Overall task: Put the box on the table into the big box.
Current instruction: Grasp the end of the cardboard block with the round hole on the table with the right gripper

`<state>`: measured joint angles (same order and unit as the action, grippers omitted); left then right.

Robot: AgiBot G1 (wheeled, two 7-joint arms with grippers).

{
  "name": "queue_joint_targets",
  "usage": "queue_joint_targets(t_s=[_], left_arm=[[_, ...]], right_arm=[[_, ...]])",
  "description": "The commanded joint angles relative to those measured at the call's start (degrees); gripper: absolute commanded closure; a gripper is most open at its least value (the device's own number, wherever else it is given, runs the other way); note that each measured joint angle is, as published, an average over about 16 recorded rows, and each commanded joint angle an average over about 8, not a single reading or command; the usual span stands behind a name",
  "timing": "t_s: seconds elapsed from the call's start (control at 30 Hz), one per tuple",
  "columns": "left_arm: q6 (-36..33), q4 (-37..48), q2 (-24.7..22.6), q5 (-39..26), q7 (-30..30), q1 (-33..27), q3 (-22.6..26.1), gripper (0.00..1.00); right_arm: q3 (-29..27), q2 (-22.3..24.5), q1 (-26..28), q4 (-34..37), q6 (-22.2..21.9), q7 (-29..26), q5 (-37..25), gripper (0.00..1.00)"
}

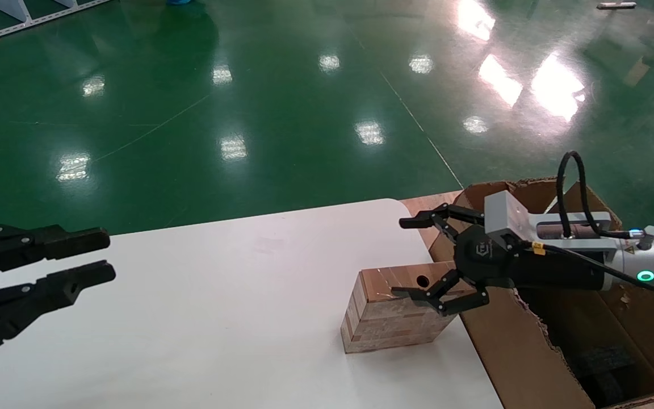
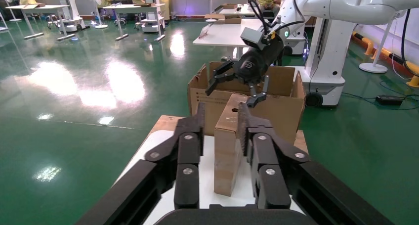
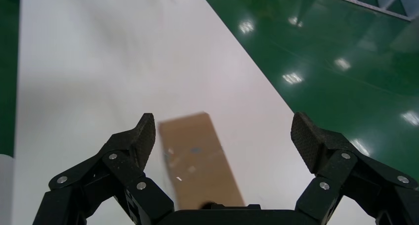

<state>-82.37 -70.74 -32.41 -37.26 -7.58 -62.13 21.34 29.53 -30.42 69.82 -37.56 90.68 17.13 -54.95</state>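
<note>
The box (image 1: 395, 307) stands on the counter (image 1: 219, 318) just beside the big box (image 1: 537, 352). Your right gripper (image 1: 418, 258) hovers above it, fingers wide to straddle it; your left gripper (image 1: 88, 258) waits well apart, fingers narrowly parted.

The box (image 1: 393, 309) sits on the table (image 1: 202, 318) near its right edge, the big box (image 1: 537, 352) just off that edge to the right.
</note>
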Motion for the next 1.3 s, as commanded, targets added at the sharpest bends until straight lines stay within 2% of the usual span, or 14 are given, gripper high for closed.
queue_joint_targets(t_s=[0.03,0.33,0.6,0.8,1.3], left_arm=[[0.0,0.0,0.0,0.0,0.0,0.0,0.0,1.0],[0.0,0.0,0.0,0.0,0.0,0.0,0.0,1.0],[0.0,0.0,0.0,0.0,0.0,0.0,0.0,1.0],[0.0,0.0,0.0,0.0,0.0,0.0,0.0,1.0],[0.0,0.0,0.0,0.0,0.0,0.0,0.0,1.0]], right_arm=[[0.9,-0.4,1.0,2.2,0.0,1.2,-0.3,0.0],[4.1,-2.3,3.9,11.3,0.0,5.6,-1.4,0.0],[6.3,-2.9,5.1,14.5,0.2,6.2,-0.5,0.0],[7.6,-3.1,5.1,14.5,0.4,5.4,1.7,0.0],[11.9,-1.6,3.5,9.2,0.5,2.7,8.7,0.0]])
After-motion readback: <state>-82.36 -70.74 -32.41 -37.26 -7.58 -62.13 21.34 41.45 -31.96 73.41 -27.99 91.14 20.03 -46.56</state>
